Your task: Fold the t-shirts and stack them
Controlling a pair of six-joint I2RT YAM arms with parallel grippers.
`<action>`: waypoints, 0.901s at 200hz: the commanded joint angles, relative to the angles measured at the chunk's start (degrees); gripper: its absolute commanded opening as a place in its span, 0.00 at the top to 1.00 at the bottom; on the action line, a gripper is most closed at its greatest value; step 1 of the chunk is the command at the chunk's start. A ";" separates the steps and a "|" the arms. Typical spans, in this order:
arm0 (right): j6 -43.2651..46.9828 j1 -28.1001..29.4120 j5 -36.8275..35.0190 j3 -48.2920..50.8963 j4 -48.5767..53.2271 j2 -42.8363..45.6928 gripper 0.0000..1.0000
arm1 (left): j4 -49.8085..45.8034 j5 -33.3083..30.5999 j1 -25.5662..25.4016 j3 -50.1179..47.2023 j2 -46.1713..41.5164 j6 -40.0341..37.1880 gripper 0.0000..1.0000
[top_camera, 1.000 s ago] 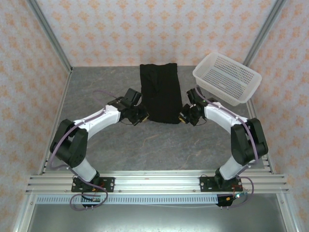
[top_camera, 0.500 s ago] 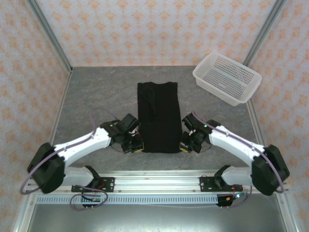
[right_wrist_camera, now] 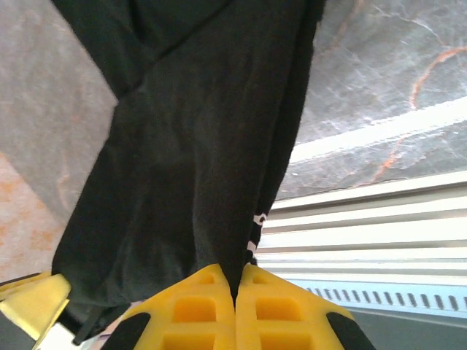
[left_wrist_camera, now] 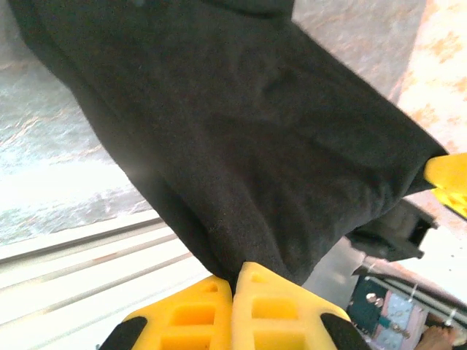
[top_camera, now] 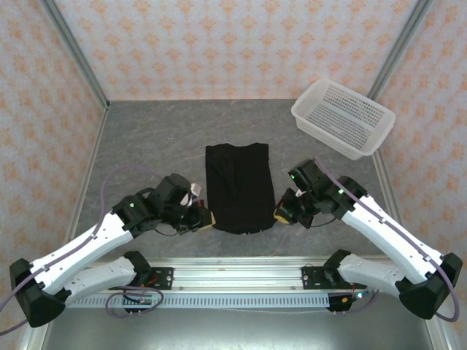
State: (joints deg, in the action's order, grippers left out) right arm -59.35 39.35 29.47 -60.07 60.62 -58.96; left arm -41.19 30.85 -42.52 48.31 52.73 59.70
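Observation:
The black t-shirt [top_camera: 237, 186] is folded into a long strip, its plain black side up, its near end lifted off the grey table. My left gripper [top_camera: 206, 219] is shut on the near left corner; in the left wrist view the cloth [left_wrist_camera: 241, 138] runs into the closed yellow fingers [left_wrist_camera: 197, 313]. My right gripper [top_camera: 280, 214] is shut on the near right corner. In the right wrist view the t-shirt [right_wrist_camera: 197, 160] hangs from the closed yellow fingers [right_wrist_camera: 273, 313], with a bit of white print at its edge. The far end lies on the table.
A white perforated basket [top_camera: 343, 117] stands at the back right corner of the table [top_camera: 146, 146]. Aluminium rails [top_camera: 233, 271] run along the near edge, just below the held end. Patterned walls close in the sides and back.
Both grippers have pulled the t-shirt toward the near edge and lifted its near end; the whole strip has slid nearer from the back of the table. Both arms have drawn back.

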 commanded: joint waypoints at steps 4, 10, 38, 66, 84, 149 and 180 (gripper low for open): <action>0.06 -0.69 -3.57 -6.64 3.34 -3.12 1.00 | -1.61 -7.54 0.33 7.56 1.50 1.74 1.00; 0.40 -1.12 -4.04 -7.98 3.32 -4.00 1.00 | -1.64 -8.50 0.93 8.63 1.98 1.91 1.00; 2.62 -4.26 -4.86 -13.96 3.06 -8.48 1.00 | -0.65 -9.10 5.47 10.95 4.13 3.23 1.00; 5.59 -7.52 -5.15 -21.20 3.21 -15.63 1.00 | -0.75 -7.91 9.80 14.44 8.55 1.81 1.00; 6.59 -9.50 -4.77 -25.19 2.01 -19.78 1.00 | -1.26 -7.23 12.55 17.54 12.57 1.09 1.00; 8.60 -16.99 0.30 -39.32 -4.43 -40.04 1.00 | -3.68 -7.54 21.19 32.88 33.69 -2.05 1.00; 8.12 -20.97 3.81 -47.99 -6.64 -55.99 1.00 | 0.22 -6.58 25.23 42.57 48.82 -3.34 0.98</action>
State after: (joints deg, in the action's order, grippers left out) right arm -51.79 21.15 30.24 -102.56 57.08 -104.64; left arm -42.13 25.02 -19.99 83.79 91.72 59.24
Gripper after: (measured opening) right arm 0.039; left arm 0.046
